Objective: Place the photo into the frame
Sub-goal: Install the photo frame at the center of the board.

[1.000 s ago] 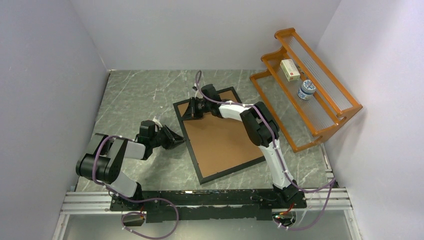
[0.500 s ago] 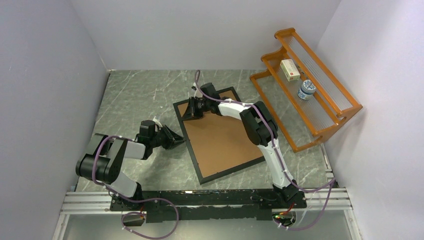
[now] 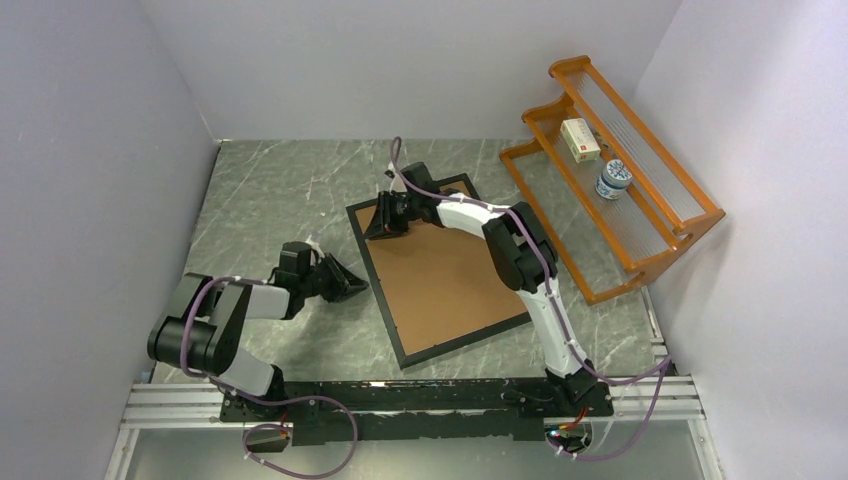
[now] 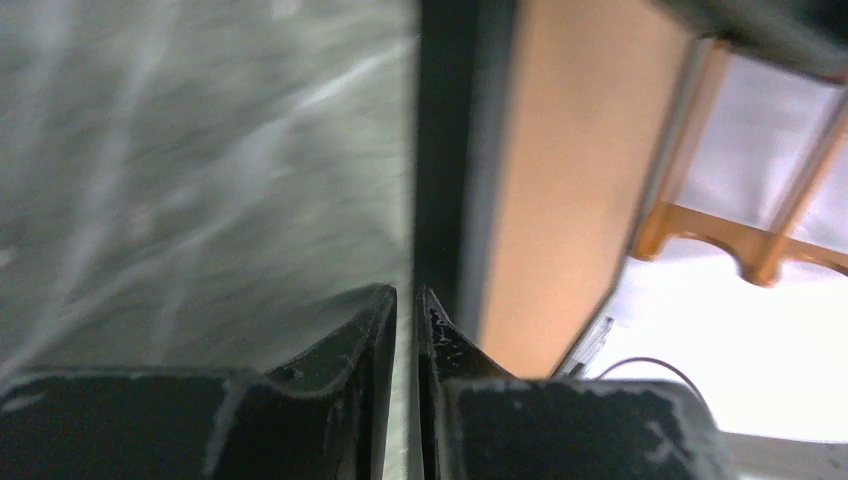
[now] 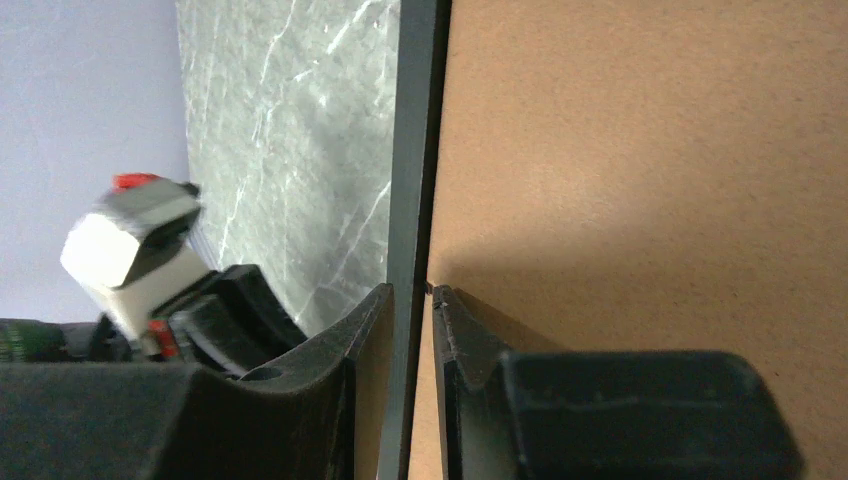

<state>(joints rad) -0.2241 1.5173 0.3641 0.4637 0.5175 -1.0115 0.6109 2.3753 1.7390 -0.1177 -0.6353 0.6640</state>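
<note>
1. The frame (image 3: 450, 280) lies face-down around the middle of the tabletop (image 3: 270, 190), turned at a bit of an angle. Its brown backing board (image 5: 650, 150) faces up and fills the black rim.
2. I can't see the photo in any view. It isn't lying loose on the tabletop, so my guess is it's under that board, but nothing here confirms that.
3. The right gripper (image 3: 380, 226) is at the frame's far-left corner. In the wrist view the right gripper (image 5: 412, 292) has its fingers slightly apart, straddling the rim, one outside it and one over the board. It doesn't look like a real pinch to me.
4. The left gripper (image 3: 358, 286) sits low, just beside the frame's left edge. Its fingers are almost together with only a thin slit, and there's nothing in it.
5. Progress-wise this looks like the late stage, since the board seems seated. What's probably left is pressing down the edges or locking the back, and maybe flipping it over. I can't make out any tabs.
6. The orange rack (image 3: 650, 262) on the right holds a small box (image 3: 580, 140) and a jar (image 3: 613, 180), well apart from the frame.
</note>
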